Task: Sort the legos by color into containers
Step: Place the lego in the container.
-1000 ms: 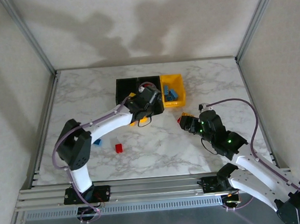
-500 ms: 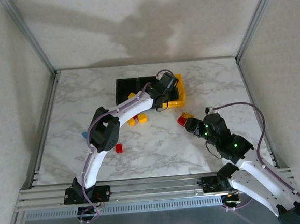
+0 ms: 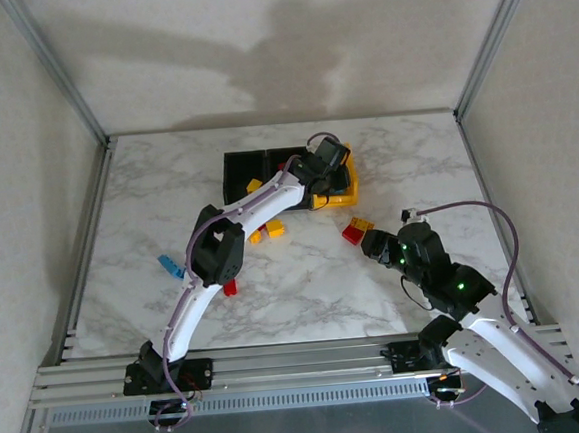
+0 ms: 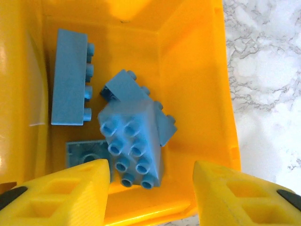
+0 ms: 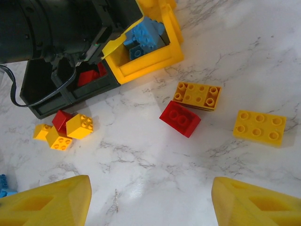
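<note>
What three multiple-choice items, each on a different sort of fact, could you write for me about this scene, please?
1. Over what does the left gripper hang?
A. the yellow bin
B. a black bin
C. bare table

2. What colour are the bricks in the yellow bin?
A. red
B. blue
C. yellow

3. How does the right gripper stand?
A. shut on a brick
B. shut, empty
C. open, empty

Answers:
1 A: the left wrist view looks straight down into the yellow bin between the fingers.
2 B: every brick seen inside it is blue.
3 C: in the right wrist view its fingers stand wide apart with nothing between them.
</note>
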Available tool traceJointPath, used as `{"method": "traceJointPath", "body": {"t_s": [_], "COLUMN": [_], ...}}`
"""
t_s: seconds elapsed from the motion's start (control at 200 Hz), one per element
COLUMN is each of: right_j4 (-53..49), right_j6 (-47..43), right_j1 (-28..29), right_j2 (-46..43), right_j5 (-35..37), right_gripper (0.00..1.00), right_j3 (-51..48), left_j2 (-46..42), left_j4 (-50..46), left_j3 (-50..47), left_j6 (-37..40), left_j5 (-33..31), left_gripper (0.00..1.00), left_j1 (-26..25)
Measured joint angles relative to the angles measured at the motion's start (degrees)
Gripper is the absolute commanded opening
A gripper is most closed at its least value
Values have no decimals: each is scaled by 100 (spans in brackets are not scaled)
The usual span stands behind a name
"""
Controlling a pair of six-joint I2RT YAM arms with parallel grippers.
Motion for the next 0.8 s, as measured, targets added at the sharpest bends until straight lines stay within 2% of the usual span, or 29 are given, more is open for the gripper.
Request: {"method": "traceJointPath", "body": {"t_s": [0.145,0.25,0.631,0.801], "right_j4": [11,50,160,350], "right_j6": [-2,-7,-120,-146], "right_j1": [0,0,-15,-33], "right_j2": [46,107,841,1268], "right_j5": [-4,-7,-9,-129], "right_gripper": [69,69,69,69], "right_j3": [0,0,212,330], "left_j2": [-55,-476,-3810,-4903], "left_j4": [-4,-2,754,970], "left_j3": [-52,-522,-3486,-5047], "left_j6": [2,11,70,61], "left_j5": [-7,-20,-42,-177], "left_gripper": [49,50,53,55], "left_j1": [-7,-37,-76,-76]}}
